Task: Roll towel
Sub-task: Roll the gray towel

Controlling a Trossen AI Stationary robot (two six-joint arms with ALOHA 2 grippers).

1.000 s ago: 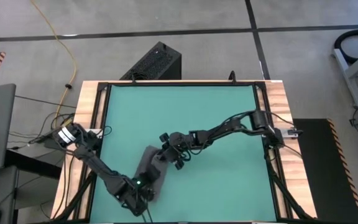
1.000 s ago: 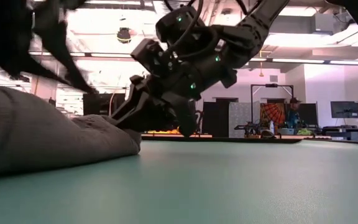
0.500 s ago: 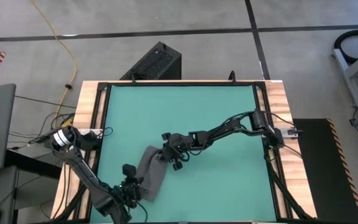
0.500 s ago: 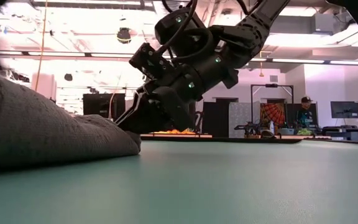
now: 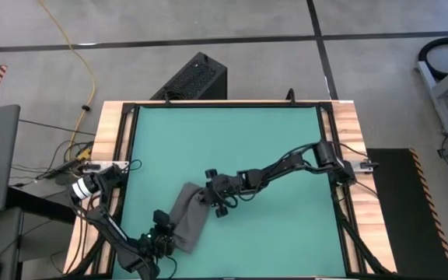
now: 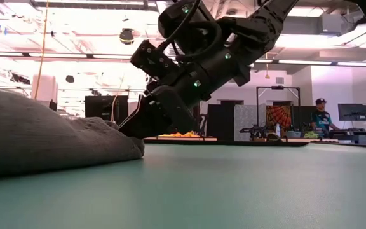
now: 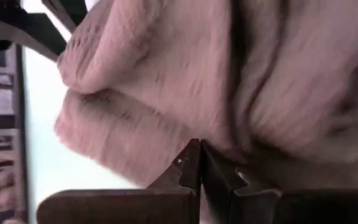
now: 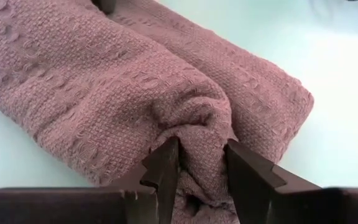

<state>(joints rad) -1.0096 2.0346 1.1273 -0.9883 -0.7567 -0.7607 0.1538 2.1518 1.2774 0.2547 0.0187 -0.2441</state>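
Holding my right gripper part open around a fold of the towel (image 8: 166, 93) at the moment, so that one's not clamped on fabric yet, with a bunched ridge between the two fingers (image 8: 163, 168). Seen from above, the right gripper (image 5: 212, 194) sits at the far-right end of the towel (image 5: 187, 219), arm stretched in from the right edge of the desk (image 5: 348, 155). The cloth itself lies as a loose, partly rolled bundle on the green mat (image 5: 232, 148), running away from the right gripper toward my left gripper (image 5: 160, 233), which is just at the opposite, near end of it.

Left gripper (image 7: 201, 165) has its fingers pressed together with nothing visible between them, tips right up against the towel (image 7: 229, 81), which fills pretty much that whole wrist view in soft folds.

From desk height, the towel (image 6: 43, 137) is a thick grey mound lying flat on the mat (image 6: 234, 184), and the right gripper (image 6: 138, 124) comes down at a slant onto its far edge. Way off in the room behind, a person (image 6: 323, 117) is standing by some equipment.
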